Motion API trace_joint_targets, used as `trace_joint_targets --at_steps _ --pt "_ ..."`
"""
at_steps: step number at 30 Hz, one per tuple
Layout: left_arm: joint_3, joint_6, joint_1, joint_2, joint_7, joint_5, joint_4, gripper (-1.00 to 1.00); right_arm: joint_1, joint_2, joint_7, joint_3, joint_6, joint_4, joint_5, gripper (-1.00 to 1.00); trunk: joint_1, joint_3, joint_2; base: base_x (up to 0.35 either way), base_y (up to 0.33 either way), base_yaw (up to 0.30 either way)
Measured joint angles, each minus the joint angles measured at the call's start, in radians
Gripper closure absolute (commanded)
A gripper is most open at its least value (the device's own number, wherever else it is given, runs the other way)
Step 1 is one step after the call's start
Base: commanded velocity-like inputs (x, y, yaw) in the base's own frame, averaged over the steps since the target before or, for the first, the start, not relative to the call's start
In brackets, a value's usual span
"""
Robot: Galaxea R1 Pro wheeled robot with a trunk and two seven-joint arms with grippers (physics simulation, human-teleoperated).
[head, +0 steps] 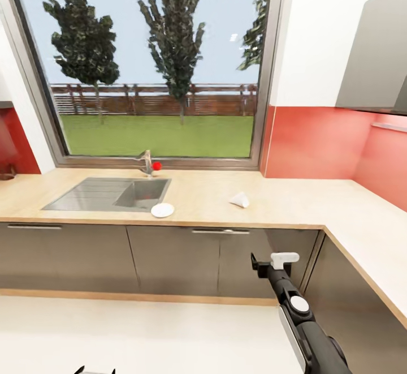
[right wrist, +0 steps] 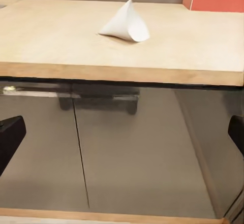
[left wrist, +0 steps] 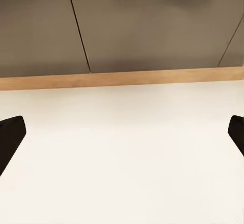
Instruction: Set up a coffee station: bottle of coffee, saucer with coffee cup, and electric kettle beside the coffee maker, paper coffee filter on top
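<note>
The kitchen countertop point(head: 316, 204) of light wood runs under a big window and turns a corner at the right. A small round white saucer point(head: 162, 210) lies near its front edge, just right of the sink. The white paper coffee filter point(head: 239, 199) point(right wrist: 125, 23), a folded cone, lies on its side further right. My right gripper point(head: 270, 260) point(right wrist: 123, 132) is open, held in front of the grey cabinet fronts below the counter edge, under the filter. My left gripper point(head: 93, 370) point(left wrist: 122, 132) is open, low over the white floor.
A steel sink point(head: 107, 193) with a faucet point(head: 147, 162) and red knob is set in the counter at the left. Grey cabinet doors with silver bar handles point(head: 219, 231) stand below. A grey wall cabinet point(head: 373, 57) hangs at the upper right over the red backsplash.
</note>
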Motion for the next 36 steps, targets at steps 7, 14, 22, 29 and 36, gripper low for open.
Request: trace_joint_targets --at_steps 7,14,22,29,36 --pt "-0.005 -0.062 0.003 -0.001 0.0 -0.001 0.012 -1.0 0.0 0.0 0.0 0.0 0.0 0.001 0.0 -1.0 0.0 0.0 0.0 0.272 -0.167 0.0" --pt "-0.006 -0.111 0.029 0.001 -0.001 -0.009 0.044 -1.0 0.0 0.0 0.0 0.0 0.0 0.001 0.0 -1.0 0.0 0.0 0.0 0.265 -0.167 0.0" --pt "0.006 -0.156 0.161 0.035 0.011 -0.002 0.095 -1.0 0.0 0.0 0.0 0.001 0.0 0.003 0.0 -1.0 0.0 0.0 0.0 0.275 -0.155 0.0" --pt "0.086 -0.161 0.191 0.043 0.02 0.051 0.106 -1.0 0.0 0.001 0.001 0.003 0.0 0.051 -0.001 -1.0 0.0 0.0 0.0 0.333 -0.016 0.0" --pt "0.191 -0.159 0.186 0.043 0.021 0.057 0.162 -1.0 0.0 0.001 0.001 0.003 0.0 0.057 -0.004 -1.0 0.0 -0.003 0.0 0.338 -0.001 0.067"
